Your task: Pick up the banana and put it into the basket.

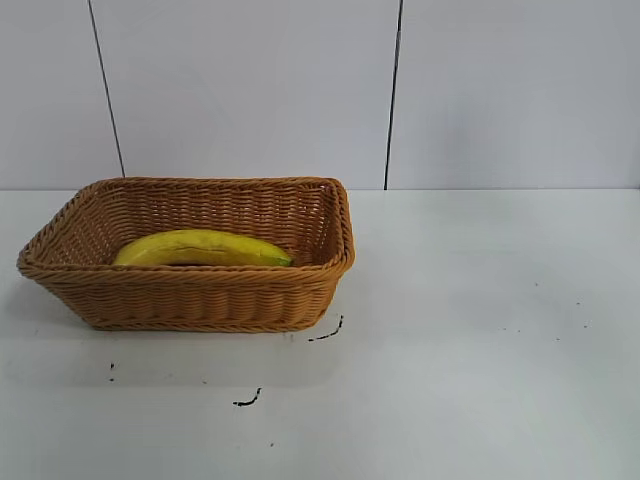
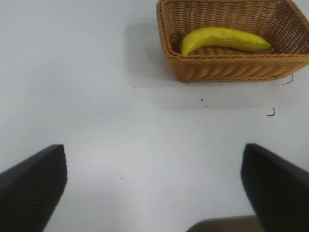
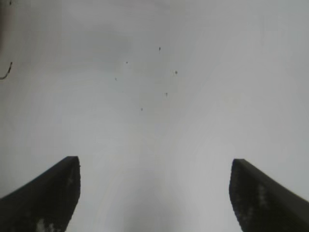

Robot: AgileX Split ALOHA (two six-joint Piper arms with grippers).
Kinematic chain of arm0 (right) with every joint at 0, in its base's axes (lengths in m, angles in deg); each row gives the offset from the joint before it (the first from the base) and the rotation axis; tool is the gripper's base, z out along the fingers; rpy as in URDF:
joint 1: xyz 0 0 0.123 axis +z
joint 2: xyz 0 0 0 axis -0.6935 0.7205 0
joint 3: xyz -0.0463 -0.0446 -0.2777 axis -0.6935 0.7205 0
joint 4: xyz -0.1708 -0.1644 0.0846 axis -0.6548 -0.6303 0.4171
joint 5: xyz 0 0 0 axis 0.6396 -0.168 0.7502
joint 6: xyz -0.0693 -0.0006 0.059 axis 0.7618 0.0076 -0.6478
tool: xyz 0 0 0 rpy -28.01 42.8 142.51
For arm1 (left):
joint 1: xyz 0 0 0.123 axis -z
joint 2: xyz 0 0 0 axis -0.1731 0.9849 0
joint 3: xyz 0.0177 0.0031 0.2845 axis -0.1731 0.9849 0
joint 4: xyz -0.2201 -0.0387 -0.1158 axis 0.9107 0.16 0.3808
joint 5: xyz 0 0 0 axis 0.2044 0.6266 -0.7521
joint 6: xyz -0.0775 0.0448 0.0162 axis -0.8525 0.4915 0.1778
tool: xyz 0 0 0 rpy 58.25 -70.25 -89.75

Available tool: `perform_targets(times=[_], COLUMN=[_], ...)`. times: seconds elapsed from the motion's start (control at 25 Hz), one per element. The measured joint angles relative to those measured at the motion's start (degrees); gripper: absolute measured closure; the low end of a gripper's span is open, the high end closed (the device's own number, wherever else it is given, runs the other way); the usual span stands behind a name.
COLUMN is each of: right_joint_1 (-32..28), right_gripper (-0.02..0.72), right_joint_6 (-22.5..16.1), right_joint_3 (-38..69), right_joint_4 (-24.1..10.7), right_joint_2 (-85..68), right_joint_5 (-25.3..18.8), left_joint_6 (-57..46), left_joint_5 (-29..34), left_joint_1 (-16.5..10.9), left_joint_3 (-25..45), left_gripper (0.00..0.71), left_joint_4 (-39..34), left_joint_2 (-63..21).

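The left gripper (image 2: 153, 193) hung spread wide and empty over bare table (image 1: 480, 330); the right gripper (image 3: 154, 193) likewise. At exterior view's left, the banana (image 1: 203, 248) lay inside the basket (image 1: 190, 298). Nothing seemed left but staying clear.

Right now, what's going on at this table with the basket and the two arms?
Nothing is being handled. The long curved yellow banana already lies inside the tan woven wicker basket on the white table. The left gripper is open above bare table short of the basket, and the right gripper is open over bare table too.
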Motion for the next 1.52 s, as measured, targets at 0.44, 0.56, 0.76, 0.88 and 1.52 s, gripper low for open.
perform_targets(times=[0.44,0.56,0.76,0.88,1.52], right_joint_1=[0.0,0.0,0.0,0.0,0.0], right_gripper=[0.098,0.098,0.098,0.098,0.098], right_joint_6=[1.09,1.09,1.14,1.14,1.14], right_joint_3=[21.46,24.66,24.85,24.85,24.9], right_joint_4=[0.0,0.0,0.0,0.0,0.0], right_joint_2=[-34.45,-39.9,-45.23,-48.37,-54.19], right_joint_5=[8.03,8.76,9.57,9.81,9.84], left_joint_6=[0.0,0.0,0.0,0.0,0.0], left_joint_5=[0.0,0.0,0.0,0.0,0.0], left_joint_1=[0.0,0.0,0.0,0.0,0.0], left_joint_3=[0.0,0.0,0.0,0.0,0.0], left_gripper=[0.015,0.015,0.015,0.015,0.015], left_joint_4=[0.0,0.0,0.0,0.0,0.0], left_joint_2=[0.0,0.0,0.0,0.0,0.0])
